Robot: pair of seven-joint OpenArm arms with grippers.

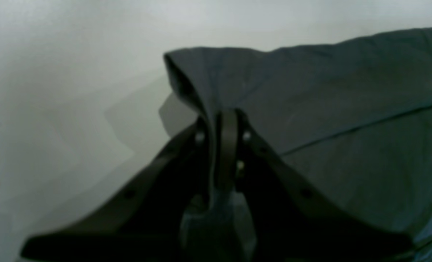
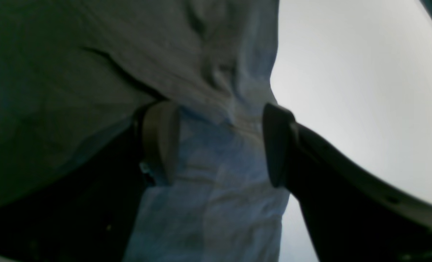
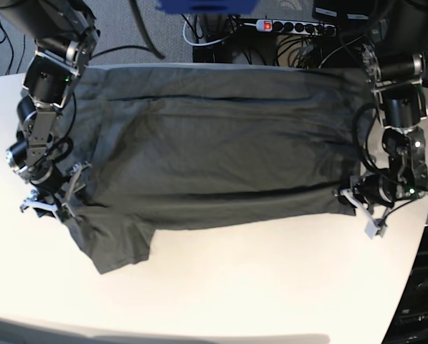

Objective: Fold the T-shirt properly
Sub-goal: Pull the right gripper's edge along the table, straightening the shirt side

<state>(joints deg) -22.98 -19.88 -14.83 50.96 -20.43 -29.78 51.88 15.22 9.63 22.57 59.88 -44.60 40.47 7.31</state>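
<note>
The dark grey T-shirt (image 3: 214, 150) lies spread across the white table (image 3: 235, 287), with a folded band along its front and a sleeve sticking out at the front left. My left gripper (image 3: 350, 197) sits at the shirt's right edge. In the left wrist view it (image 1: 223, 123) is shut on a pinched fold of the T-shirt (image 1: 328, 109). My right gripper (image 3: 59, 201) is at the shirt's left edge. Its fingers (image 2: 161, 138) stand wide apart in the right wrist view, and loose T-shirt fabric (image 2: 92, 72) lies between them without being pinched.
A power strip (image 3: 292, 26) and a tangle of cables lie behind the table's far edge. A blue object (image 3: 206, 6) sits at the top of the base view. The table's curved front edge (image 3: 199, 331) runs below the shirt.
</note>
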